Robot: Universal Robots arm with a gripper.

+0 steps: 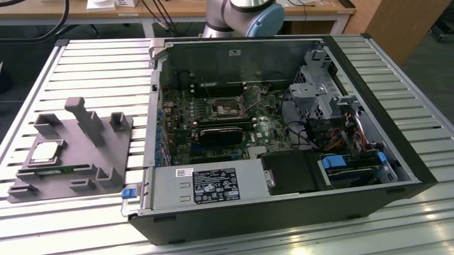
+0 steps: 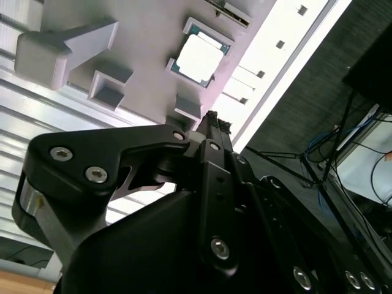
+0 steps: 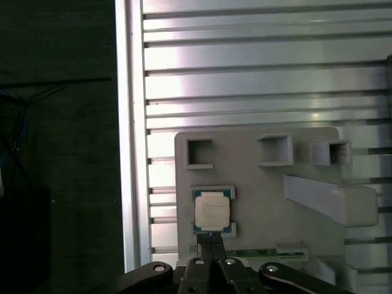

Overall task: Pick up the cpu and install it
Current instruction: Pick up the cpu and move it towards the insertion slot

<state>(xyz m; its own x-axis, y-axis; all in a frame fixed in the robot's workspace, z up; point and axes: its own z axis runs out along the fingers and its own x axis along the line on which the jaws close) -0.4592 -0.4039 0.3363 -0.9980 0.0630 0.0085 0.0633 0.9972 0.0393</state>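
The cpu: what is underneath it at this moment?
The cpu lies flat in a framed recess of the grey fixture, which rests on the slatted table. The recess floor beneath the chip is covered.

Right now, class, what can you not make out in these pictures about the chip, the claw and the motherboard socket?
- Small flat silvery-grey square cpu: first wrist view, whether the black claw touches it; the claw's tips stand before its edge.
- Square black-framed socket: exterior view, contacts too small to tell.
- Grey plastic fixture: first wrist view, cut off by the picture's edge.
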